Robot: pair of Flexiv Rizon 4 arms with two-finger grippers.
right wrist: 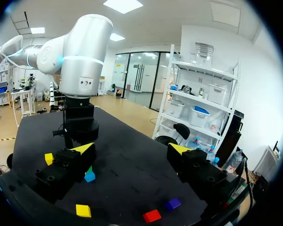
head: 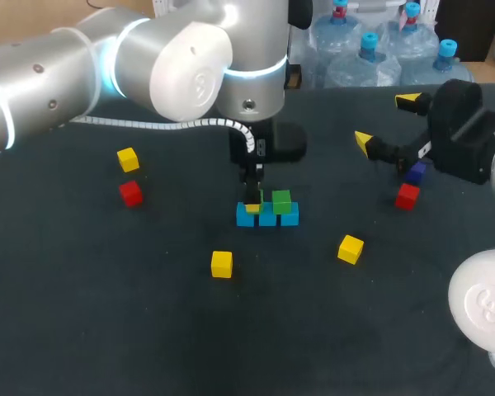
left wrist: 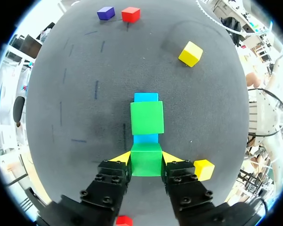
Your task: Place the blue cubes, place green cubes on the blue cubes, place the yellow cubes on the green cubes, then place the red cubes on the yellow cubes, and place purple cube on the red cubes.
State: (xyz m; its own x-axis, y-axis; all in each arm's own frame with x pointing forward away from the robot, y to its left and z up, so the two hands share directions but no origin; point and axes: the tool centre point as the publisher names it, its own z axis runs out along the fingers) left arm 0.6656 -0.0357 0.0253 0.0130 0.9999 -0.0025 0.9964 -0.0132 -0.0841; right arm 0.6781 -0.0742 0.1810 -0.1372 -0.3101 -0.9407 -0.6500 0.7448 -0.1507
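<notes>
The row of blue cubes [head: 267, 218] lies at the table centre. The first green cube [left wrist: 146, 117] rests on the row's right part. The second green cube [left wrist: 146, 162] is clamped between the fingers of the left gripper [left wrist: 146, 157], over the row's left end. The right gripper [head: 385, 120] hangs at the far right with its fingers apart, close to the purple cube [head: 415, 172] and a red cube [head: 407, 196]. A yellow cube [head: 222, 264] lies on the near side of the row.

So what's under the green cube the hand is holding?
A row of blue cubes sits below the green cube in the left hand. From above, the cube hides whatever is directly beneath it.
</notes>
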